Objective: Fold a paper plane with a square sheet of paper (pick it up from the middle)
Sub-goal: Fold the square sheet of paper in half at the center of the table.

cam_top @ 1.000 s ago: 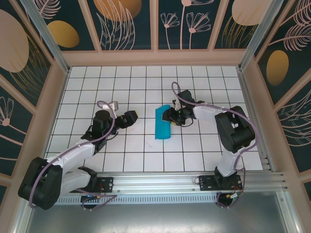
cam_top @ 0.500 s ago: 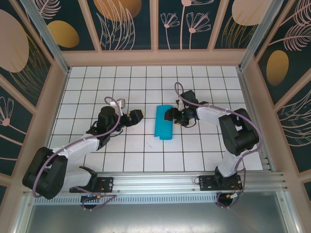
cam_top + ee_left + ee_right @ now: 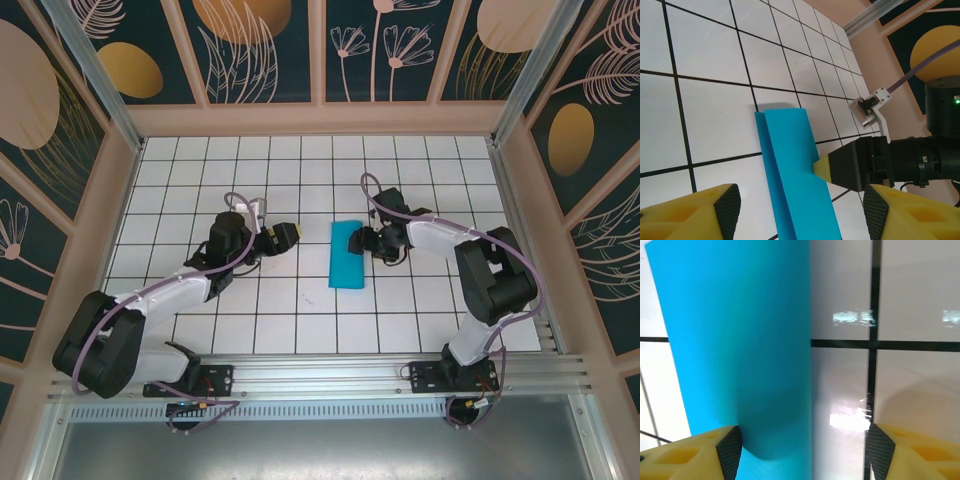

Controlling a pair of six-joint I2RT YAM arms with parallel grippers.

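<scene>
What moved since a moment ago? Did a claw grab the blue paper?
The left claw slid right, closer to the folded blue paper. The paper shifted slightly right, and the right claw backed off the same way, its tip at the paper's edge. Neither grabbed it; both are open. The paper stays folded, lying on the tiled table.

From where I stand, no writing, label, brand or number can be read. The thin folded sheet of bright cyan-blue paper (image 3: pixel 347 254) is plain on every face I can see. The dark painted wall panels (image 3: pixel 260 45) carry only drawn leaves, flowers and golden discs, with no letters.
</scene>
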